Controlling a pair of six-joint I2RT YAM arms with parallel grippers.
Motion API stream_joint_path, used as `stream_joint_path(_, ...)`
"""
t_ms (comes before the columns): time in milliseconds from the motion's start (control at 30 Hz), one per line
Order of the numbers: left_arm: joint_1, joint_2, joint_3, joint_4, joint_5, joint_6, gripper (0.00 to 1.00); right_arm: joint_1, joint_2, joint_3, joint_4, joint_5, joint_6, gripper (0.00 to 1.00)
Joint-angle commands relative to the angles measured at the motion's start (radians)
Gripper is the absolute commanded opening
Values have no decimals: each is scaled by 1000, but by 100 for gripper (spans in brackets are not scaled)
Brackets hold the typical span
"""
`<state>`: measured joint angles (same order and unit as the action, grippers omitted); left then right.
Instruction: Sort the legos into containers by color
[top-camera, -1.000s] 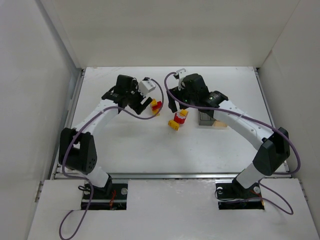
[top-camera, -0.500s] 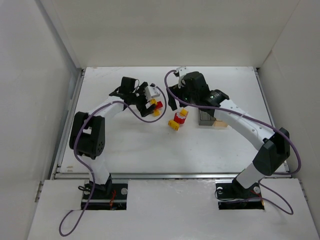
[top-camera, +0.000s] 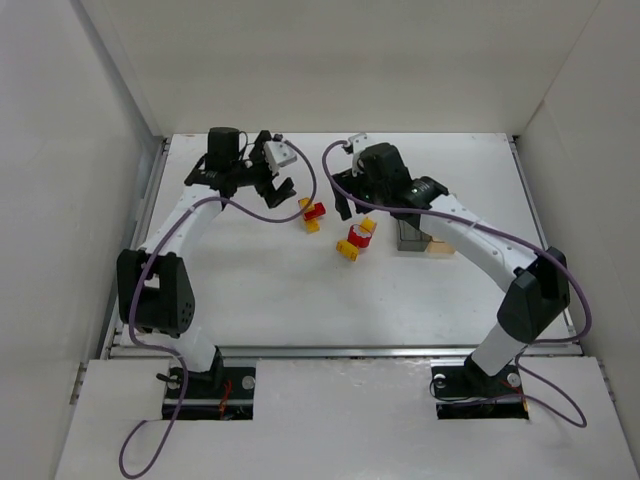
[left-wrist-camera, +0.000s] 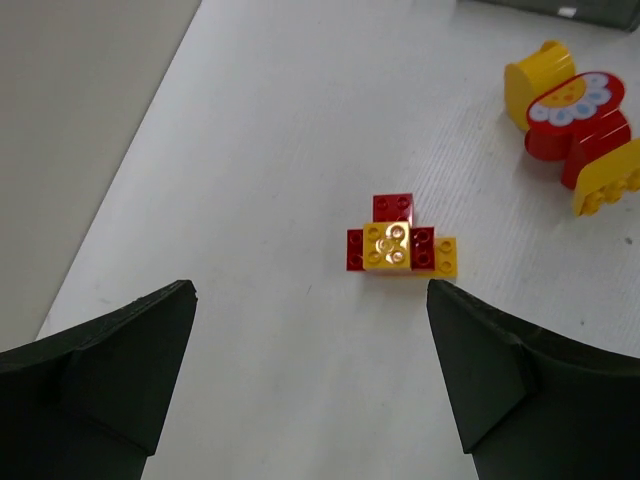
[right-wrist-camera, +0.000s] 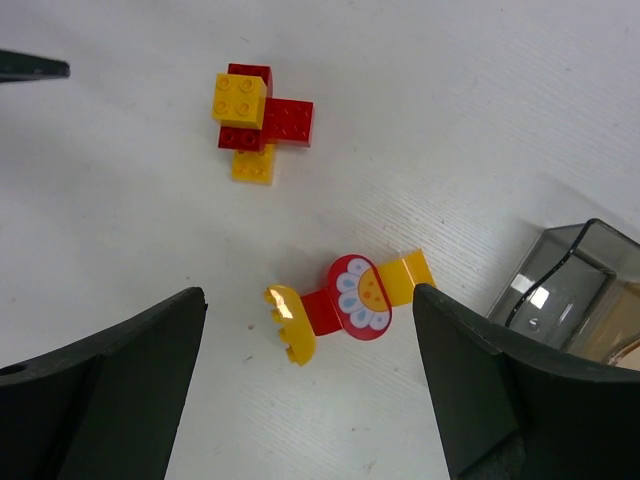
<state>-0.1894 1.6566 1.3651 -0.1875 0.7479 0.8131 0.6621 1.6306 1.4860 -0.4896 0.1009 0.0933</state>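
Tools first: the left tool (left-wrist-camera: 310, 300) is hanging well above the counter (left-wrist-camera: 250, 120) with its two fingers spread wide, holding nothing. It is pointing at a little stuck-together clump of red and yellow legos (left-wrist-camera: 398, 245), probably so it can come down around one. The right tool (right-wrist-camera: 308, 300) is spread wide and empty too. It is hovering right above a second clump (right-wrist-camera: 348, 305), a red piece with a flower face between yellow bits. Both clumps are lying on the counter, near each other but apart. The containers (top-camera: 412, 238) are sitting near the second clump, so carrying should be short. They are looking empty, I think, but the view inside is poor. Nothing is sorted yet, and the joined colors are likely needing pulling apart first.
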Motion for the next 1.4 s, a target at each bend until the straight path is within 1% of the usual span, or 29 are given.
stream_joint_path(0, -19, 33, -63, 36, 106, -40, 100, -2, 29, 86, 29, -10, -10, 89)
stream_joint_path(33, -19, 58, -38, 5, 134, -13, 100, -18, 41, 109, 29, -38, -10, 89)
stream_joint_path(67, -19, 81, -15, -69, 161, 15, 100, -27, 55, 159, 19, -49, 0, 89)
stream_joint_path(100, -10, 97, 0, -110, 210, 59, 100, -27, 87, 184, 10, -59, 29, 89)
stream_joint_path(133, 23, 97, 0, -134, 232, 98, 100, -41, 104, 209, 9, -94, 40, 89)
stream_joint_path(233, 100, 75, -64, -110, 265, 97, 100, -41, 199, 308, 0, -119, 65, 88)
stream_joint_path(267, 138, 75, -104, -99, 242, 97, 100, -29, 231, 342, -15, -104, 75, 87)
stream_joint_path(300, 151, 65, -121, -37, 199, 71, 100, -19, 264, 417, -33, -95, 91, 85)
stream_joint_path(333, 160, 65, -136, 3, 144, -27, 100, -19, 331, 454, -70, -86, 118, 82)
stream_joint_path(367, 180, 65, -150, 38, 42, -70, 100, -10, 362, 489, -85, -63, 128, 80)
stream_joint_path(400, 189, 54, -174, 72, 15, -87, 100, 5, 391, 543, -96, -46, 128, 79)
stream_joint_path(433, 189, 54, -187, 85, -5, -98, 100, 5, 440, 565, -96, -30, 140, 77)
stream_joint_path(467, 199, 43, -187, 94, -39, -124, 100, 19, 463, 585, -122, -21, 140, 77)
stream_joint_path(533, 199, 32, -202, 123, -62, -175, 100, 30, 506, 638, -144, -21, 140, 76)
stream_joint_path(567, 199, 19, -202, 132, -73, -207, 100, 42, 537, 649, -155, -21, 140, 76)
stream_joint_path(600, 199, 8, -202, 132, -112, -286, 100, 42, 546, 649, -155, -11, 140, 76)
stream_joint_path(633, 199, 8, -175, 141, -148, -325, 100, 53, 546, 649, -155, -10, 140, 76)
stream_joint_path(667, 199, 8, -157, 141, -197, -377, 100, 62, 558, 649, -155, 2, 140, 76)
stream_joint_path(700, 199, -3, -135, 141, -281, -414, 100, 62, 558, 649, -144, 2, 140, 76)
stream_joint_path(767, 199, -3, -74, 96, -324, -472, 100, 71, 558, 637, -123, 2, 140, 76)
stream_joint_path(800, 199, -3, -61, 95, -385, -509, 100, 71, 558, 625, -101, 2, 140, 75)
stream_joint_path(833, 199, -14, -61, 95, -418, -567, 100, 83, 567, 625, -90, 2, 140, 75)
stream_joint_path(867, 199, -14, -49, 86, -418, -604, 100, 83, 568, 613, -81, 2, 140, 73)
stream_joint_path(933, 199, -23, -49, 86, -356, -565, 100, 93, 590, 612, -72, 2, 131, 72)
stream_joint_path(1000, 199, -23, -78, 86, -337, -542, 100, 93, 610, 635, -81, 13, 131, 71)
stream_joint_path(1067, 199, -32, -93, 86, -337, -522, 100, 93, 632, 654, -93, 37, 131, 67)
stream_joint_path(1133, 199, -32, -104, 99, -367, -522, 100, 93, 661, 664, -102, 72, 131, 65)
stream_joint_path(1233, 199, -32, -113, 108, -404, -531, 100, 93, 675, 685, -113, 103, 131, 65)
stream_joint_path(1367, 199, -32, -124, 117, -395, -554, 100, 93, 712, 703, -113, 99, 109, 64)
